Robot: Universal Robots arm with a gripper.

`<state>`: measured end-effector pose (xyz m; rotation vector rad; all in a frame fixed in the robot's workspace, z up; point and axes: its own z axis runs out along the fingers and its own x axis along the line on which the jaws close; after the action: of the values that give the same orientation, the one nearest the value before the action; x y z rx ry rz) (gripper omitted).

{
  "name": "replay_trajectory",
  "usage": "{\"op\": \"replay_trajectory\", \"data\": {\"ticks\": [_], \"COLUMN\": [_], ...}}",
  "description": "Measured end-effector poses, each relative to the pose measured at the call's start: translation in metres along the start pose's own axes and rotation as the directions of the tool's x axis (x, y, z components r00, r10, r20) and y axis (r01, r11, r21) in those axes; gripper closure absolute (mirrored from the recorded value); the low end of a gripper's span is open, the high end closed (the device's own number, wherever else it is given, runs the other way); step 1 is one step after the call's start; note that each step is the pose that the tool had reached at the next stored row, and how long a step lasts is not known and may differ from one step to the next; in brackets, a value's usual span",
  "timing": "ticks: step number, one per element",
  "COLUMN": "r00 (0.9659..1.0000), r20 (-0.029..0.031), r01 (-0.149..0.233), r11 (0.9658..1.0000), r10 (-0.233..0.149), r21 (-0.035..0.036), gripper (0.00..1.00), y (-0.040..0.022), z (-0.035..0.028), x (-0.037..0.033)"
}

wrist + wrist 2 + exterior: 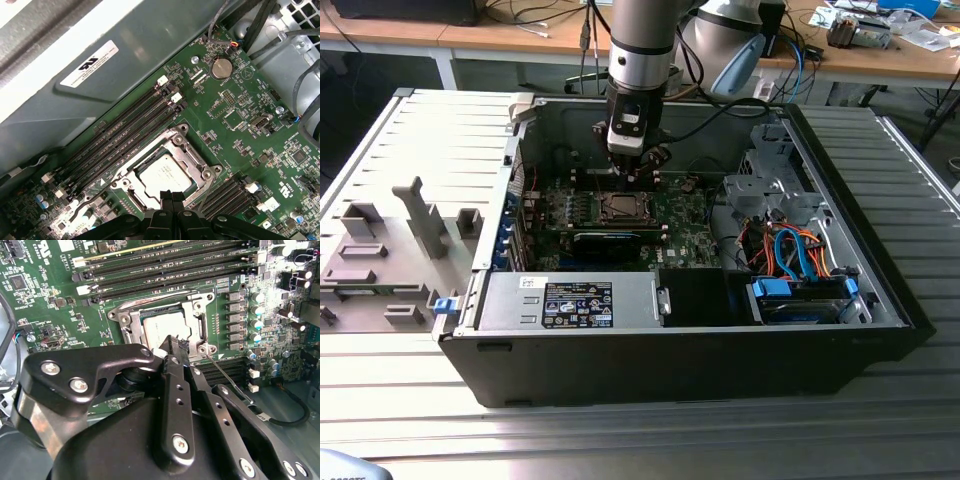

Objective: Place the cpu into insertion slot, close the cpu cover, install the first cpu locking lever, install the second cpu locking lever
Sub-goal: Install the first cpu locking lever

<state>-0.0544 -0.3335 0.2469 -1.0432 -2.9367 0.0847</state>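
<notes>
The gripper (pixel 170 196), fingers pressed together, hangs at the cpu cover (pixel 196 157), which lies closed over the cpu (pixel 164 174). The lever step seems in hand; the locking lever (pixel 227 377) likely needs hooking under its catch.

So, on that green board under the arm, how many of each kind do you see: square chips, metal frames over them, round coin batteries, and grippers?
cpu: 1
cpu cover: 1
coin battery: 1
gripper: 1
Total: 4
</notes>
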Motion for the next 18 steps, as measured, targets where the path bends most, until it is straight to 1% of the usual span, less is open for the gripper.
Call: {"op": "replay_trajectory", "data": {"ticks": [16, 18], "r00": [1.0000, 0.9998], "r20": [0.0004, 0.0013], "r01": [0.007, 0.021], "r11": [1.0000, 0.9998], "r10": [-0.007, -0.021], "r21": [0.0000, 0.0001], "gripper": [0.89, 0.89], "y": [0.0000, 0.0000], "z": [0.0000, 0.0000], "x": [0.0000, 0.0000]}}
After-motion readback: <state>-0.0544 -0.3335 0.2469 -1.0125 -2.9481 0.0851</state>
